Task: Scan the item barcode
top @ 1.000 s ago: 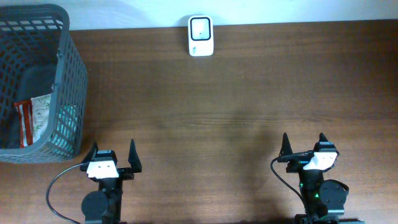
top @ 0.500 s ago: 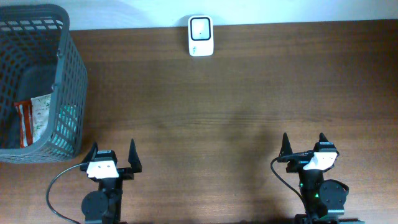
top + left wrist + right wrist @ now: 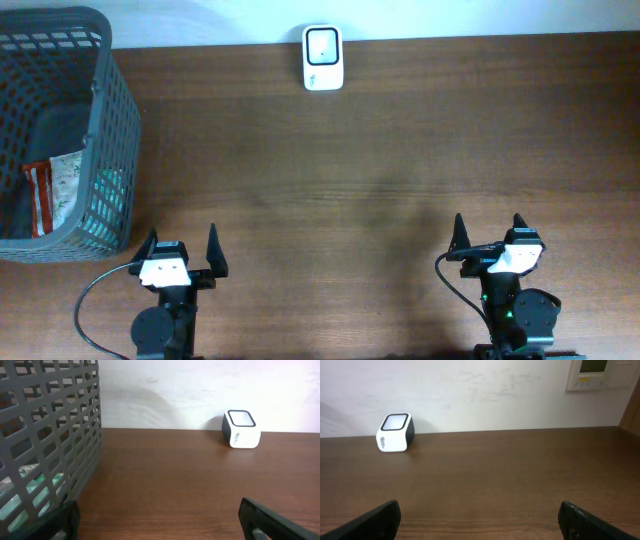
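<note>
Nothing has moved since the earlier frames. The left gripper (image 3: 182, 240) and right gripper (image 3: 489, 226) sit at the bottom edge, jaws wide and empty. Looks like the fetch hasn't begun. The red-and-white packet (image 3: 52, 190) lies inside the grey plastic mesh basket (image 3: 115, 110), upper left. It likely needs lifting to the boxy white scanner (image 3: 323, 57), top centre.
</note>
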